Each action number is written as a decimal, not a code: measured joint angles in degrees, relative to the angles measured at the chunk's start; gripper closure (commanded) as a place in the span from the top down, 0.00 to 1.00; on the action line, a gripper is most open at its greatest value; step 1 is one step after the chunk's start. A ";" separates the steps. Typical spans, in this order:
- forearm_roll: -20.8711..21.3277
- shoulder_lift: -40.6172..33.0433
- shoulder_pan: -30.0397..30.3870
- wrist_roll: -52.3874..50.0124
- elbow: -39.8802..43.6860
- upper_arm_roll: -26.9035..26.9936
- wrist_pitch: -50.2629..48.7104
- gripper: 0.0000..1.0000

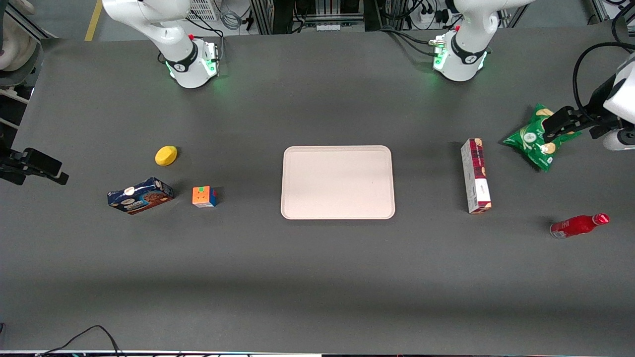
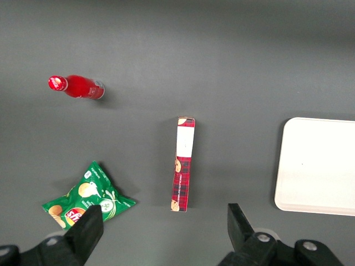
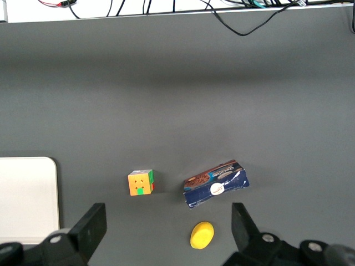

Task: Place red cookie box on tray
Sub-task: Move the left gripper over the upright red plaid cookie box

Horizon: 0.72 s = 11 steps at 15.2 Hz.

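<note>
Chips lie nearest; box (image 1: 476, 175) sits between tray (image 1: 338, 182) and chips (image 1: 535, 138). The gripper (image 1: 559, 128), fingers spread, hangs seemingly above the chips, so descending here could snag the bag instead.

no wording can be made out on the red cookie box (image 1: 476, 176), the blue cookie box (image 1: 140, 195), the green chip bag (image 1: 535, 139) or the red bottle (image 1: 578, 225); each print is too small.
</note>
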 measured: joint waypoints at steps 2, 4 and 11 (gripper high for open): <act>-0.01 0.00 0.00 -0.01 0.00 0.00 0.00 1.00; -0.02 0.00 -0.01 -0.01 0.00 -0.02 0.00 1.00; -1.08 0.97 -0.95 -0.01 -0.38 -0.19 -0.01 1.00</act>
